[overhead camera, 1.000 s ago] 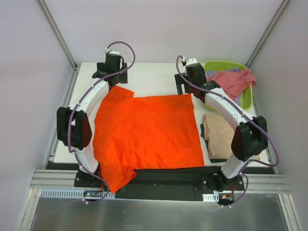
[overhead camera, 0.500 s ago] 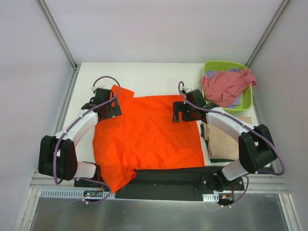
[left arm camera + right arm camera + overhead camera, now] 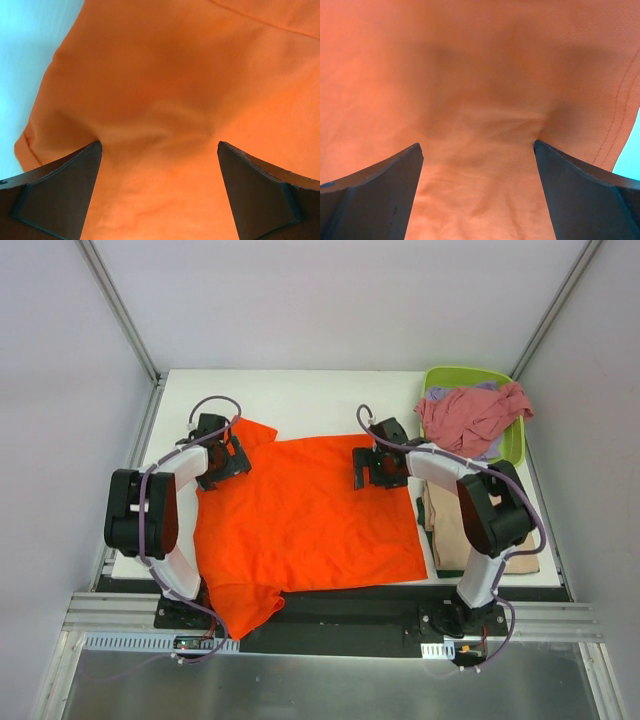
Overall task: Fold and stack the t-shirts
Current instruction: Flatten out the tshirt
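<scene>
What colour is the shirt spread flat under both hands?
The shirt is plain bright orange, with no pattern; the top external view shows it best.

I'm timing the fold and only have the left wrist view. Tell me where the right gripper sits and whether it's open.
Observer: The right gripper is down on the orange shirt near its far right corner, jaws open, with cloth puckered between them.
Operator: Give me what lies right of the shirt.
Observer: A folded tan shirt lies just beside its right edge.
Operator: Report what's left to fold.
Observer: A pink shirt is heaped in the green tub at the far right corner, with some lavender cloth showing under it.
</scene>
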Tool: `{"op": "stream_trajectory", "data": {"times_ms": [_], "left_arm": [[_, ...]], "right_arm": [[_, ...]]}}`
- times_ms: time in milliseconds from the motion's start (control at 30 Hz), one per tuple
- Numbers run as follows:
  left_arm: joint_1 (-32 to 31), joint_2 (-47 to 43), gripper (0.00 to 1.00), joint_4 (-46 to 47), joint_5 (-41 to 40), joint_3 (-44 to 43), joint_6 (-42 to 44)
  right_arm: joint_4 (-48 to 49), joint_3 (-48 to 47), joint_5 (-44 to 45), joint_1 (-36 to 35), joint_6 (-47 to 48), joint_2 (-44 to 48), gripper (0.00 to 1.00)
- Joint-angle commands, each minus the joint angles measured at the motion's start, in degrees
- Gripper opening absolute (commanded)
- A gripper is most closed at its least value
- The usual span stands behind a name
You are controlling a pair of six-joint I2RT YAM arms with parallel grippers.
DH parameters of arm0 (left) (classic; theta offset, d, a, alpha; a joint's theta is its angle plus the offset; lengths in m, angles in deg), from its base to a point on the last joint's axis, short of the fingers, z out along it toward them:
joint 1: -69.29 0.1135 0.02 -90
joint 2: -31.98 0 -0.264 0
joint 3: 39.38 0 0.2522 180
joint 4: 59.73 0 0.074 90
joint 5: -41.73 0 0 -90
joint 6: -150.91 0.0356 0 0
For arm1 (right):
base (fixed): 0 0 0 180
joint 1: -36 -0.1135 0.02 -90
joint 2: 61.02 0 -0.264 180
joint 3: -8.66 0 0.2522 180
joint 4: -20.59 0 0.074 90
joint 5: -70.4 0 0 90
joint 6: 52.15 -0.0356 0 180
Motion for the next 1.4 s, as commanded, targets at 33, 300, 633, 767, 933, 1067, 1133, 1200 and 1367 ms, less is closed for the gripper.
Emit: {"op": "stream_trajectory", "data": {"times_ms": [33, 300, 633, 767, 933, 1067, 1133, 1200, 1367], "left_arm": [[1.23, 5.73, 0.99, -0.29, 1.43, -7.08, -2.19], [3.96, 18.11, 0.99, -4.85, 3.54, -25.26, -1.4], [7.47, 34.03, 0.99, -7.14, 9.33, -48.91, 4.49], [8.18, 37.64, 0.99, -7.06, 13.03, -54.54, 5.45], [8.18, 37.04, 0.99, -8.11, 15.14, -59.83, 5.46], [8.27, 29.5, 0.99, -9.08, 18.3, -58.87, 5.11], [8.18, 23.7, 0.99, -9.34, 19.19, -54.14, 4.14], [8.27, 16.24, 0.99, -9.61, 20.5, -46.51, 2.65], [7.92, -4.06, 0.99, -9.52, 19.64, -19.89, -0.95]], "right_arm": [[-5.99, -9.59, 1.21, 2.95, -0.1, -6.94, 0.96], [-11.79, -26.11, -0.55, 5.94, 0.87, -17.22, 0.96], [-13.65, -38.42, -2.66, 6.65, -1.51, -25.05, 0.96], [-14.08, -42.11, -0.99, 6.82, -0.89, -26.11, 0.96], [-16.89, -44.15, -0.99, 7.0, 0.69, -22.96, 0.96], [-17.25, -39.33, 0.85, 6.56, 2.36, -13.13, 0.96], [-16.55, -34.15, 1.65, 5.95, 2.54, -7.33, 0.96], [-14.62, -26.95, 3.39, 5.42, 1.84, -1.18, 0.96], [-7.77, -6.3, 3.93, 2.35, -0.45, 13.77, 0.96]]}}
